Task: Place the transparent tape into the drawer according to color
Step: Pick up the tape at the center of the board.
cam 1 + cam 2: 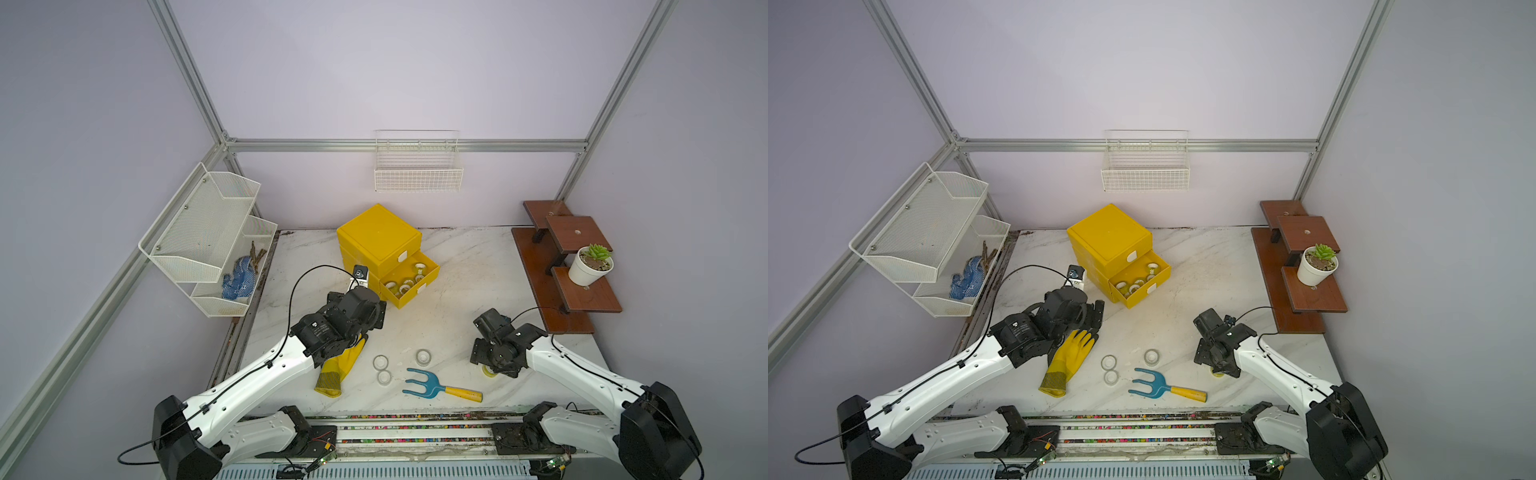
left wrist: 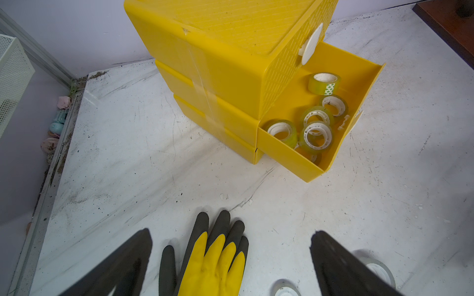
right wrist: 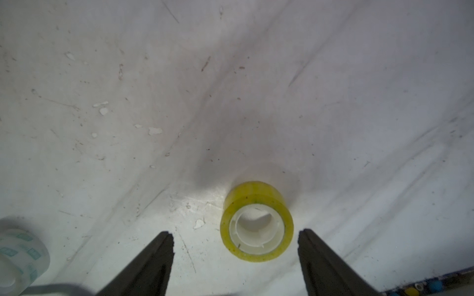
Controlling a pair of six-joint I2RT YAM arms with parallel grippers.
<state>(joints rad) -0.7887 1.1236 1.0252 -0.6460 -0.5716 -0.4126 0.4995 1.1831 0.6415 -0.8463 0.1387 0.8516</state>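
right gripper (image 3: 236,232): I am holding it spread low over the tabletop (image 3: 256,77), fingers flanking a yellow-green tape roll (image 3: 256,221), not touching it.
left gripper (image 2: 232,233): I am hovering it wide open above the yellow glove (image 2: 210,264).
drawer (image 2: 289,156): standing pulled out, holding several yellow-green rolls (image 2: 316,133).
clear rolls (image 1: 381,362): three lying near the glove.

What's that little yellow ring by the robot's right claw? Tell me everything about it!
It is a small roll of see-through tape, tinted yellow-green, wound round a white plastic-looking core with an empty hole. It lies flat on the white marbled table, hole upward. The right gripper hangs over it, open, a finger on either side, neither touching it.
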